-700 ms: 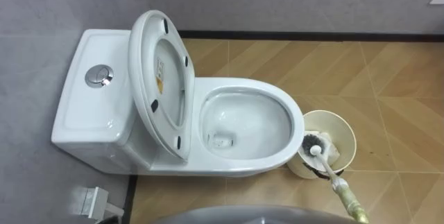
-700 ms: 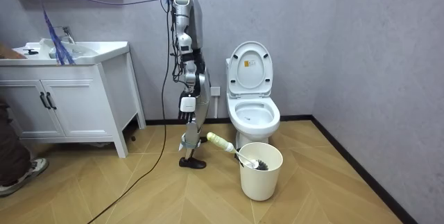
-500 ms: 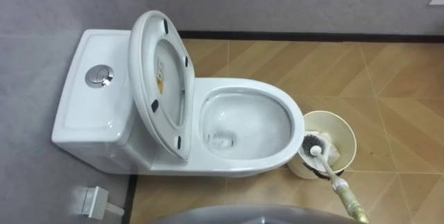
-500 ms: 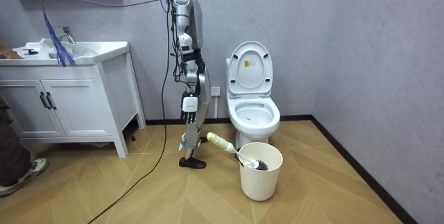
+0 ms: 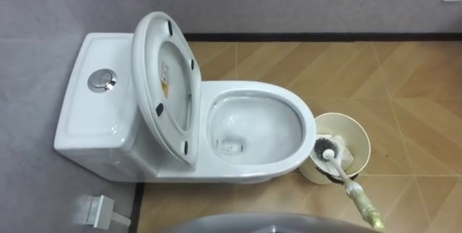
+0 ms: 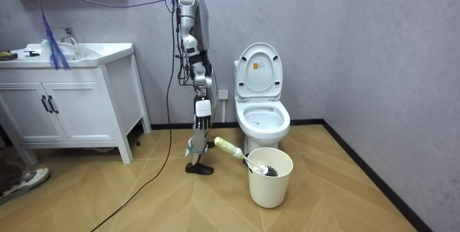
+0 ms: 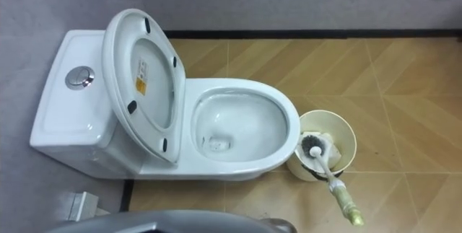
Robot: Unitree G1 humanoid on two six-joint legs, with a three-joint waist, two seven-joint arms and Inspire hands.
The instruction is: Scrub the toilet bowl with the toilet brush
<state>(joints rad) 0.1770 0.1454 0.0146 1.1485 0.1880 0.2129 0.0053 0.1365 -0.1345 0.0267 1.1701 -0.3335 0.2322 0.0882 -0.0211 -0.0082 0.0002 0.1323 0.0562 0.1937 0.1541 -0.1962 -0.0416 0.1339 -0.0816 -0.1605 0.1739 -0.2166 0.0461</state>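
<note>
Our right hand (image 6: 203, 110) has swung slightly forward, toward the toilet (image 5: 253, 86), since a moment ago; we cannot tell how its fingers are set. We judge the reach is only starting. We count one toilet, lid (image 5: 170, 81) raised, one bucket (image 5: 361, 133), and one brush (image 5: 345, 179) standing head-down in it, unheld.

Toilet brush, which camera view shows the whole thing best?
The right eye view: looking down, the toilet brush shows whole, dark bristles in the bucket, handle leaning out over the rim. The left eye view is similar, but the handle's end meets the bottom edge. The room view shows it far off, from the side.
</note>
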